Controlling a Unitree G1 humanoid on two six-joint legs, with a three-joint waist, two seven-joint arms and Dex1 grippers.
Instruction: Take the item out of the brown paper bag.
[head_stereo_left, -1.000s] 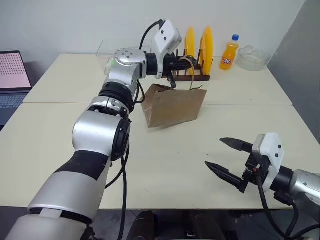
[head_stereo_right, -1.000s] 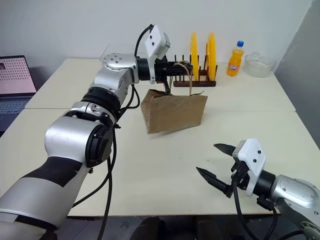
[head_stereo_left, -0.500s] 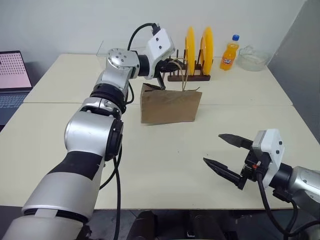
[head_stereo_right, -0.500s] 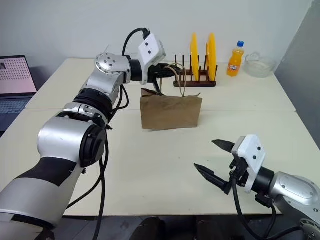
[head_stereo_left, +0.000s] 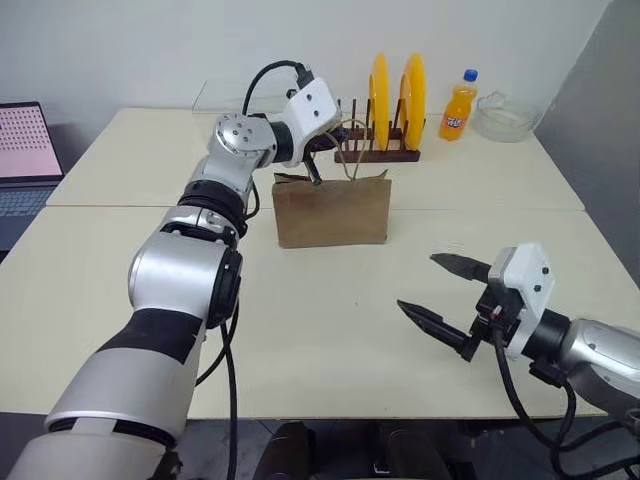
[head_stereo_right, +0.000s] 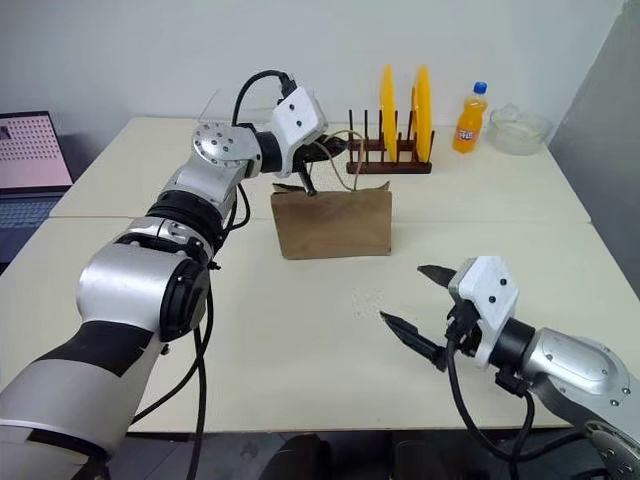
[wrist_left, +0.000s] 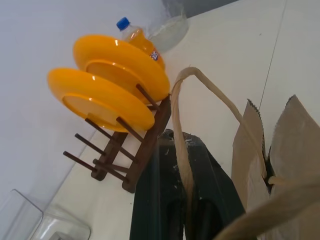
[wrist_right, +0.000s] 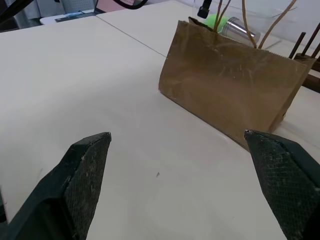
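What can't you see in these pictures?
- Inside of the brown paper bag: its paper walls hide whatever it holds in every view.
- Orange soda bottle: mostly behind the yellow plates in the left wrist view.
- Laptop: cut off by the picture's edge.

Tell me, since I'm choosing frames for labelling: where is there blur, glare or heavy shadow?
Left eye view: even light, no glare, only a soft shadow beside the paper bag. Left wrist view: the handle and the left gripper shut on it are soft, close to the lens; the yellow plates are sharper. Right wrist view: the open right gripper's fingers look blurred, the bag clear.
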